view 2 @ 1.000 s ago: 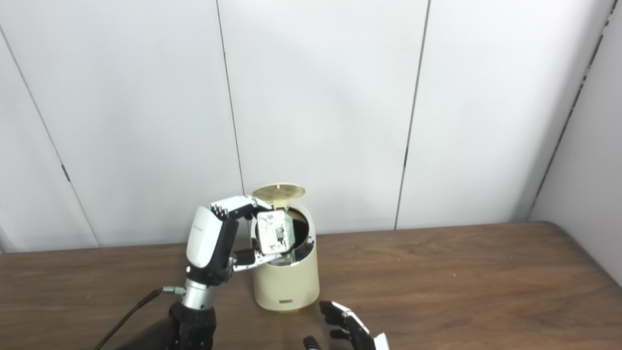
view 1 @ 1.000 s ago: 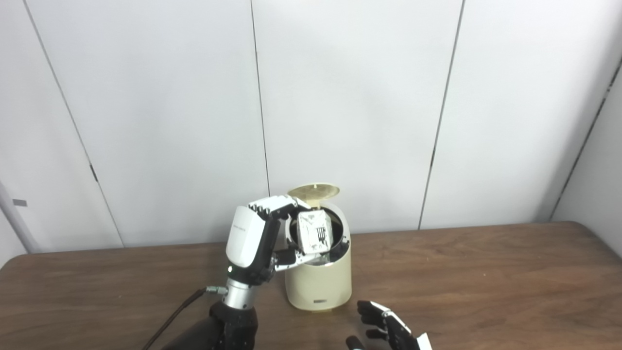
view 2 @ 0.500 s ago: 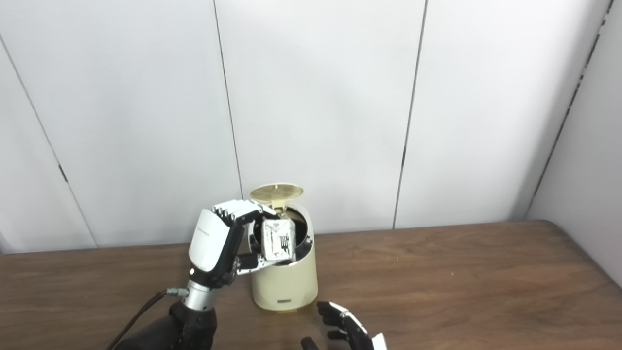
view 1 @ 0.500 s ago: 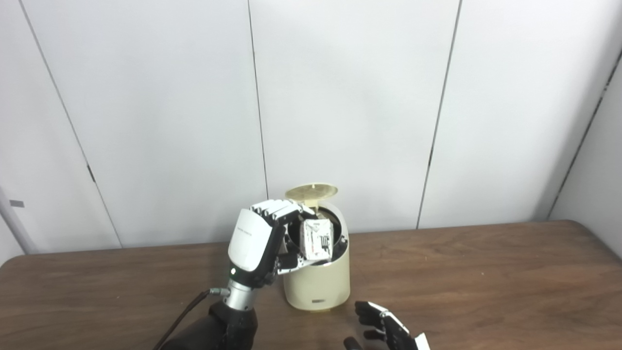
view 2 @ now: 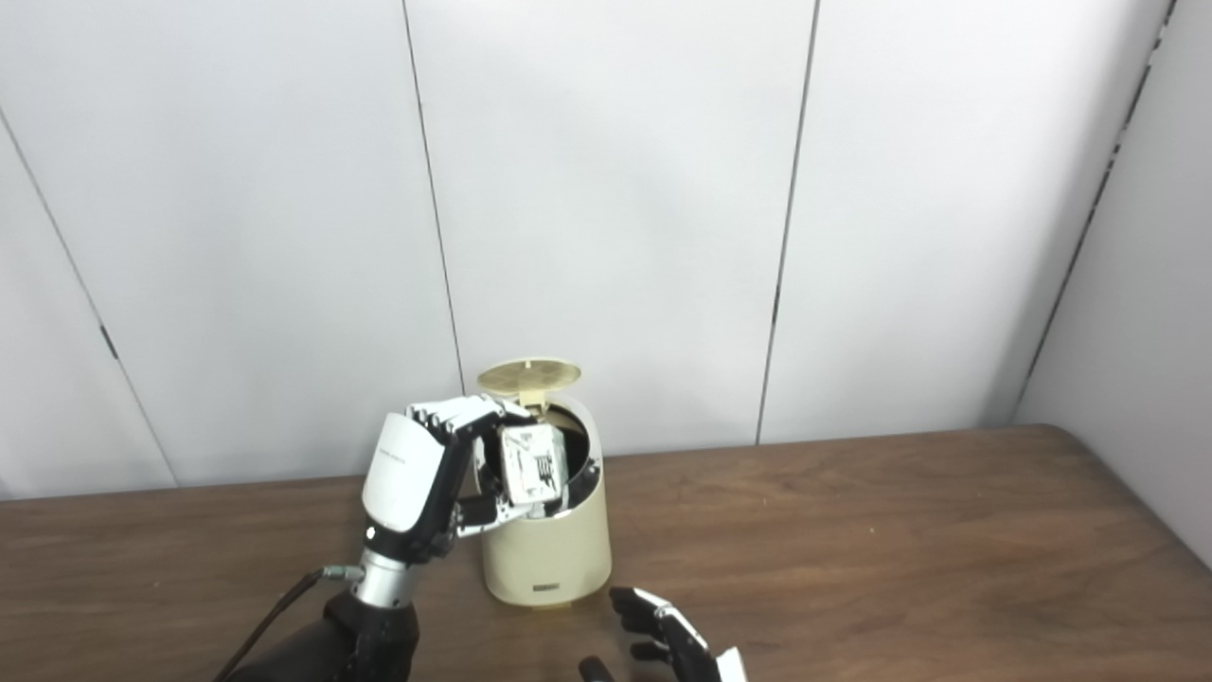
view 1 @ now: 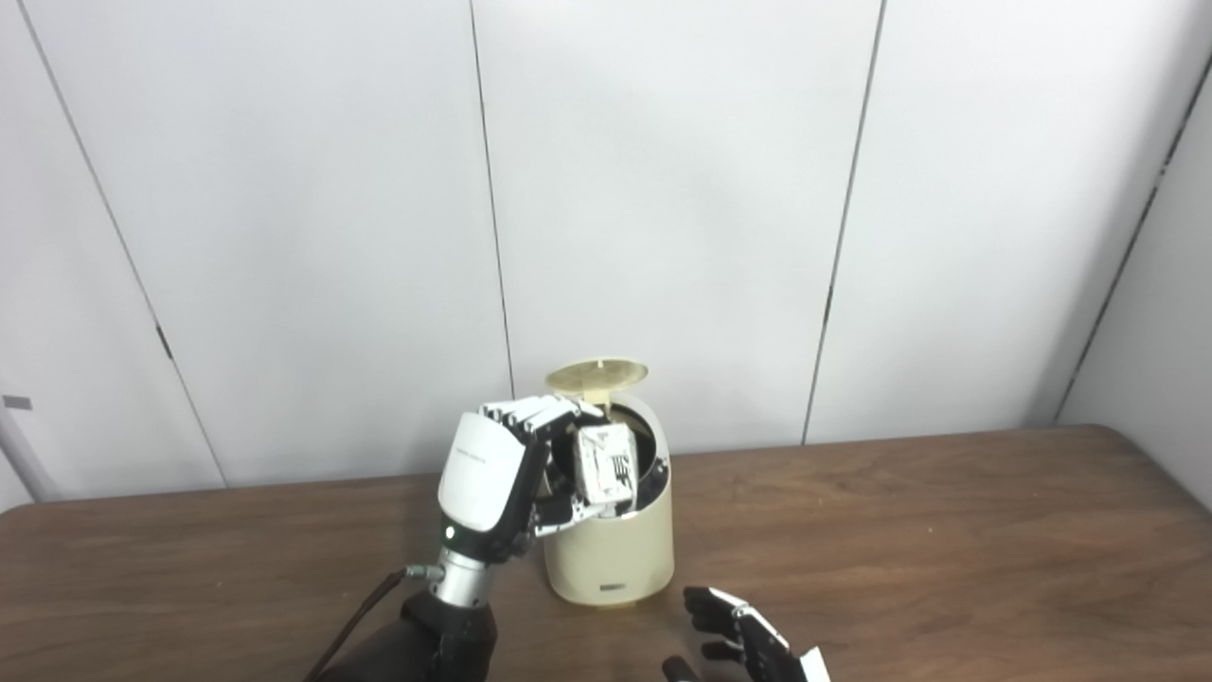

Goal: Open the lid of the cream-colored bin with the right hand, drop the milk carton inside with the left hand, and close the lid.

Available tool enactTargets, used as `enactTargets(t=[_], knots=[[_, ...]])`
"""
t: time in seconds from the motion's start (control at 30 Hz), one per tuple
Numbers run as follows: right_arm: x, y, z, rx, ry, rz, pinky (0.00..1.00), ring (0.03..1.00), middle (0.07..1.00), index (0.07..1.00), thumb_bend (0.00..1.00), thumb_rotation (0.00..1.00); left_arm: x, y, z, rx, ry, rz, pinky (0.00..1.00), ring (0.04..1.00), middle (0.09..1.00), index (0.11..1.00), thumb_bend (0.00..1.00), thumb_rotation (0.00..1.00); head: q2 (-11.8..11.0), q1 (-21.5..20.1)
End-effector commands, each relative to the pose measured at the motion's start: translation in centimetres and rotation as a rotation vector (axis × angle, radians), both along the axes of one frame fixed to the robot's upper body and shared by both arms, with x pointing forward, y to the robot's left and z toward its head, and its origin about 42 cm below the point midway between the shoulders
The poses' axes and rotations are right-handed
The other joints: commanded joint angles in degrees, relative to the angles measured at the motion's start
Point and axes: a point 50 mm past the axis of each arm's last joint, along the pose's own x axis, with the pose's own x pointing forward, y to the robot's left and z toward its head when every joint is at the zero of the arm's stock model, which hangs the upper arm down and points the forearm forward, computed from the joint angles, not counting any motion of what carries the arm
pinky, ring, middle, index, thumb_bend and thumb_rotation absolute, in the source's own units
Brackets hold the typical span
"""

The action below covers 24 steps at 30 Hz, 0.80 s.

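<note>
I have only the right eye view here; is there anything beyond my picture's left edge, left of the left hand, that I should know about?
Observer: Not really. The left eye view shows a small grey mark on the wall at the picture's far left edge.
Operator: Thank you. Is it close to the left hand or the milk carton?
Observer: No. It is on the wall behind the far left end of the table, well apart from the left hand, which holds the milk carton in the mouth of the cream-colored bin.
</note>
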Motion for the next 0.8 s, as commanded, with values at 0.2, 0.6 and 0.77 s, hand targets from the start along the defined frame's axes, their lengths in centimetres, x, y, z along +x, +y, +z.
enactTargets(t=[0.2,0.6,0.77], knots=[[-0.68,0.99,-0.33,0.036,0.011,0.002,0.69,0.766,0.771,0.752,0.24,0.38,1.10,0.30,1.63,-0.015,-0.005,0.006,0.18,0.326,0.449,0.544,0.49,0.00,-0.04,0.04],[-0.64,0.92,-0.28,0.023,0.010,0.006,0.68,0.765,0.771,0.754,0.24,0.36,0.60,0.74,1.74,-0.014,0.143,-0.068,0.47,0.534,0.562,0.554,0.99,0.40,-0.05,0.06],[-0.63,0.79,-0.37,0.018,0.009,0.008,0.68,0.762,0.770,0.753,0.24,0.36,0.30,0.67,2.09,-0.037,0.163,-0.093,0.48,0.554,0.582,0.584,1.00,0.43,0.07,0.25]])
